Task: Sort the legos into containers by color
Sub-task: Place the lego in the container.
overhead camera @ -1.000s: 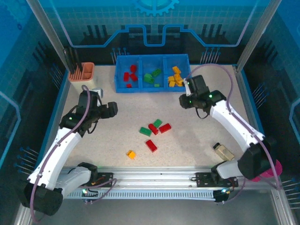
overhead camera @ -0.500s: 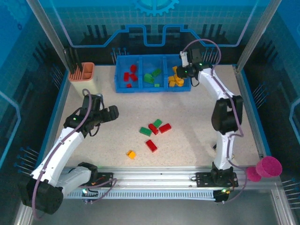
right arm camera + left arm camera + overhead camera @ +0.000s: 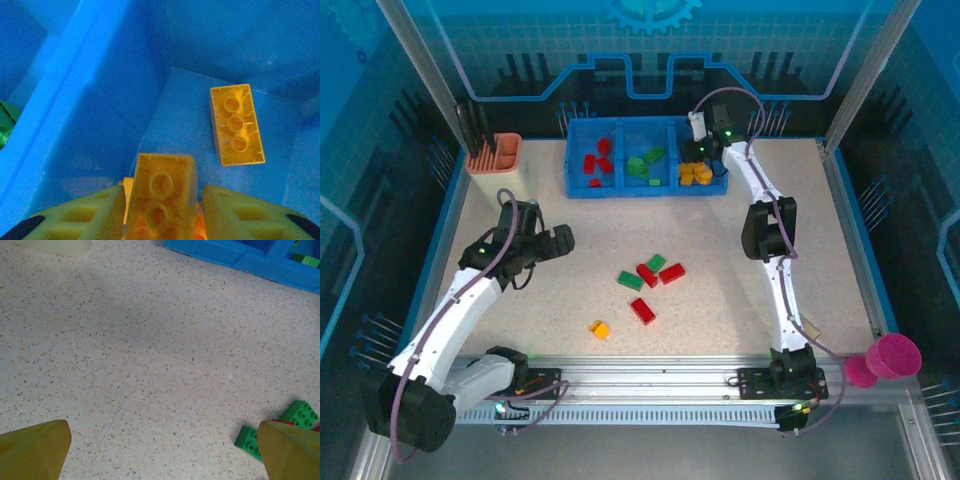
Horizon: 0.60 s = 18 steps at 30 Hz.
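My right gripper (image 3: 162,192) has swung from mid-table over the yellow compartment (image 3: 180,125); jaws just parting off the yellow brick (image 3: 160,210). Drop likely done.

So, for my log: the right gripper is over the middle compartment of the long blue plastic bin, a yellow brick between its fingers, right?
No: the top view shows the right gripper over the right-hand compartment of the long blue plastic bin. The yellow plastic brick between its fingers is upside down.
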Tool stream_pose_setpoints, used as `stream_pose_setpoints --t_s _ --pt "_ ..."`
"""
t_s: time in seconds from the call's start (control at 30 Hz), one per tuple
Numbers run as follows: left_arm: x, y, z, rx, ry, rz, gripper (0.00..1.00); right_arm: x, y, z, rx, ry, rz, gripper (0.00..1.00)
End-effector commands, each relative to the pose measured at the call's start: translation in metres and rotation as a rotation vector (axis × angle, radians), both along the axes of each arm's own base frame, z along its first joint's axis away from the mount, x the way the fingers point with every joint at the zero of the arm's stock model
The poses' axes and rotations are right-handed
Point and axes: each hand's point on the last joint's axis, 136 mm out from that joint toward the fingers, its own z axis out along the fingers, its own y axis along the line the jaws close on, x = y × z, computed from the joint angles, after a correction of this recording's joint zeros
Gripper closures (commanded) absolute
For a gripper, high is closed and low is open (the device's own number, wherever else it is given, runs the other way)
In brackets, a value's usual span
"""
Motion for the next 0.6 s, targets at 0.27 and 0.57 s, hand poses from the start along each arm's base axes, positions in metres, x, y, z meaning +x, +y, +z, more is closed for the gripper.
stream_pose_setpoints --t_s 0.27,0.57 --pt "-0.001 0.009 0.033 0.018 -0.092 0.032 0.01 -0.065 0.011 0.113 0.045 -0.108 0.095 0.47" --pt "-0.012 0.015 0.06 0.044 -0.178 0.001 0.01 -0.22 0.087 0.125 0.102 -0.049 0.332 0.42"
